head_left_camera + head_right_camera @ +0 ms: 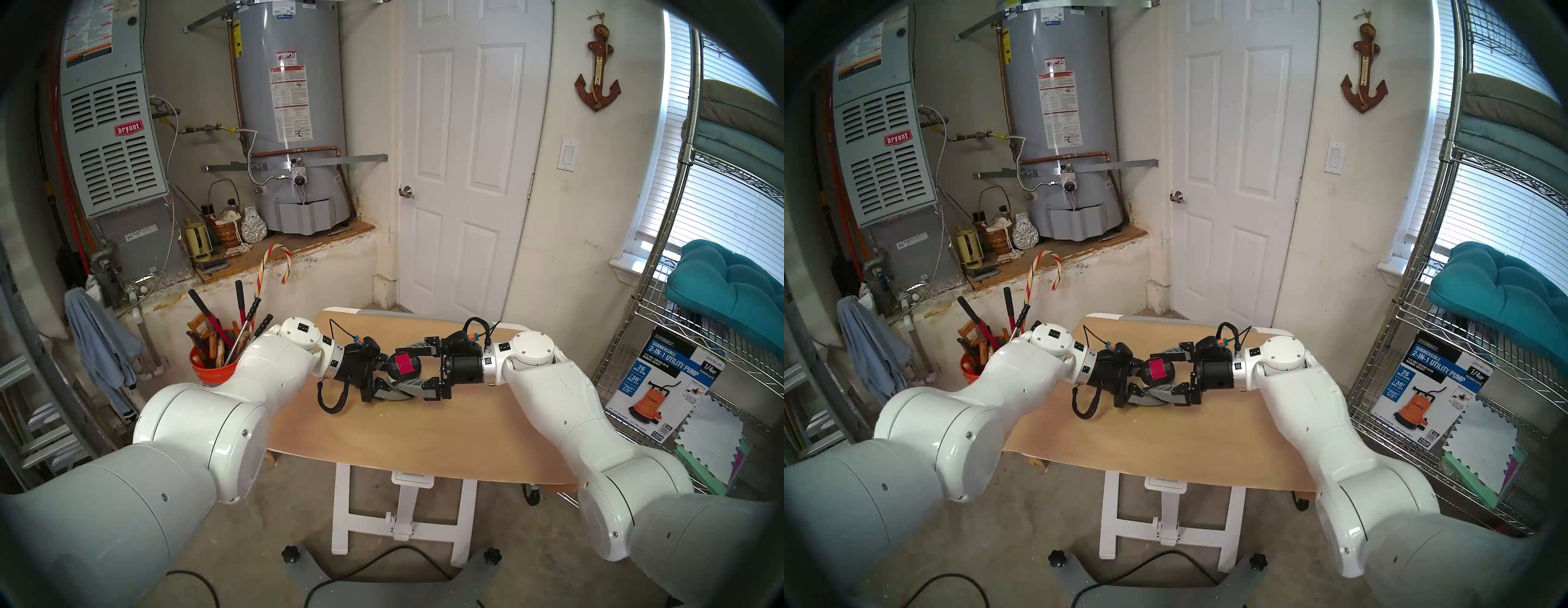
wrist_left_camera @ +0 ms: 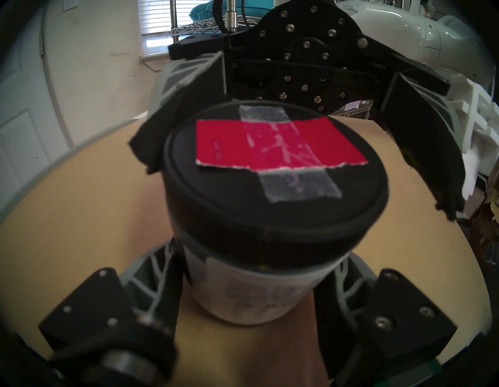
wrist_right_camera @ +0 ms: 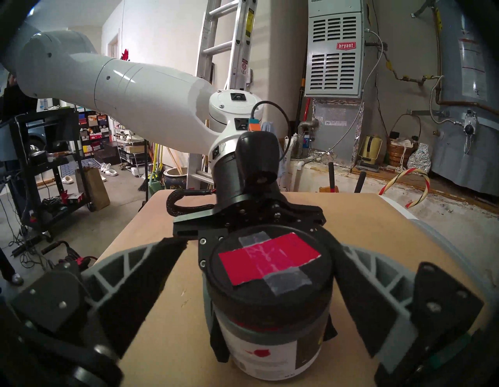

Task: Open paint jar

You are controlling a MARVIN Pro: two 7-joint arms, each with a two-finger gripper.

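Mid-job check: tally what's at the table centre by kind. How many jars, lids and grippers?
paint jar: 1
black lid: 1
grippers: 2 (left gripper, right gripper)
Total: 4

The furnace [image 1: 111, 140] carried a red badge [image 1: 128, 128] with the word "bryant" in white letters. The cardboard box [image 1: 662, 392] beside the wire shelf showed "SUBMERSIBLE 2-IN-1 UTILITY PUMP", "1/4 HP", "26", "30'" and "1/2"". The labels on the water heater [image 1: 289, 114] and the print on the paint jar [image 3: 272, 343] label were too small or blurred to read.
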